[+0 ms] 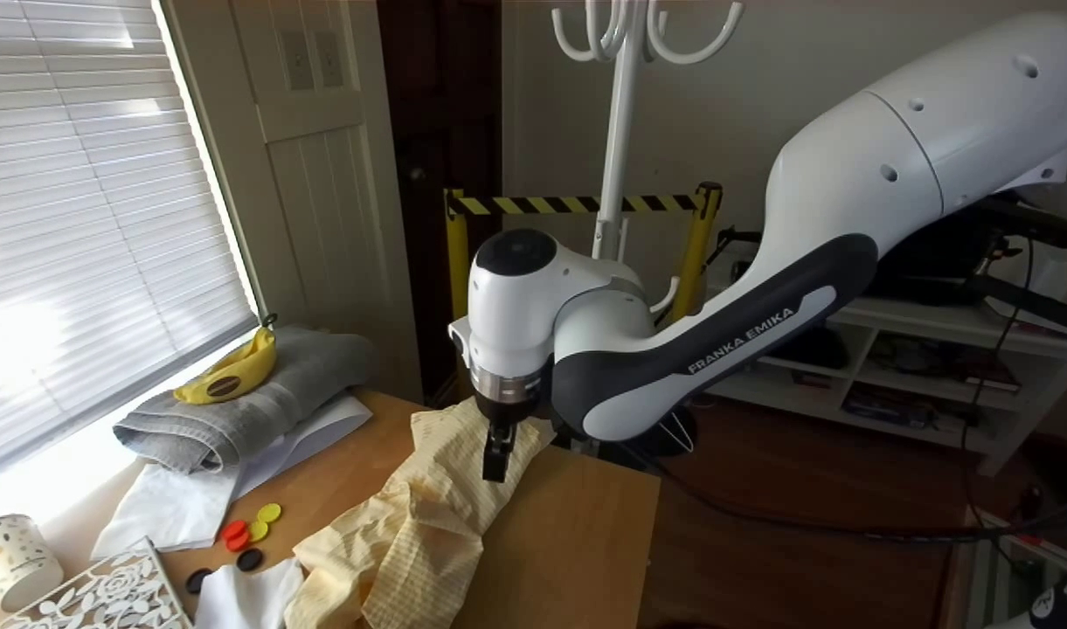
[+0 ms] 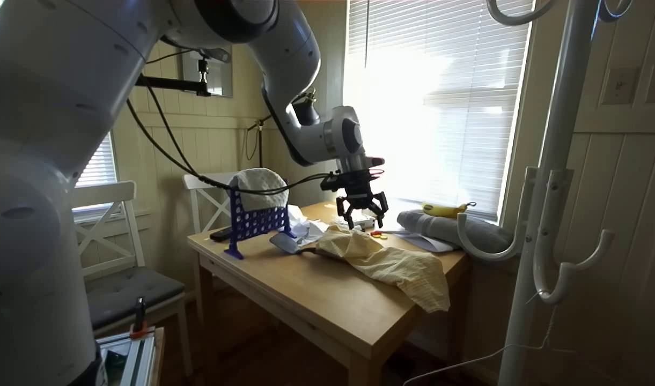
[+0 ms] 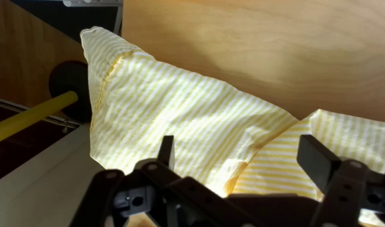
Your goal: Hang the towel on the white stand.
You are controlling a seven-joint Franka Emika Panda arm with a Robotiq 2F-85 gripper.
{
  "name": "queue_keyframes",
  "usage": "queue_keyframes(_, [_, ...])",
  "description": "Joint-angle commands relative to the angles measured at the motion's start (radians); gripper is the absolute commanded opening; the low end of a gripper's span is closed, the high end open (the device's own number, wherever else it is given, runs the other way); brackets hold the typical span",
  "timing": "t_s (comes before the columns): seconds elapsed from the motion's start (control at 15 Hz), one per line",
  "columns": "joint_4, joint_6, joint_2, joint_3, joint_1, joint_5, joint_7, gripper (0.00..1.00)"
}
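Fingers (image 3: 317, 161) spread, empty, lower wrist view, above striped towel (image 3: 189, 115) at center; shallow pinch could drop it.

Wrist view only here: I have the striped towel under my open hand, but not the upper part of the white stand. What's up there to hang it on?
Observer: In an exterior view, curved hooks branch out high on the white stand, tips bent upward.
Operator: And the end of the towel past my right edge, what's by it?
Observer: In an exterior view, a spatula-like utensil lies there, its dark handle reaching the cloth; I can't tell whether it runs underneath.
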Motion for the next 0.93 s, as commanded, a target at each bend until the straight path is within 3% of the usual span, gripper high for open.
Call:
queue_keyframes(0.0, [0.000, 0.002, -0.008, -0.030, 0.022, 0.017, -0.010, 1.00])
queue_keyframes(0.2, [-0.002, 0.001, -0.021, -0.035, 0.019, 0.015, -0.009, 1.00])
queue_keyframes(0.53, [0.115, -0.099, 0.072, -0.106, 0.129, -0.067, 0.170, 1.00])
queue_keyframes(0.87, [0.250, -0.127, 0.202, -0.130, 0.198, -0.079, 0.201, 1.00])
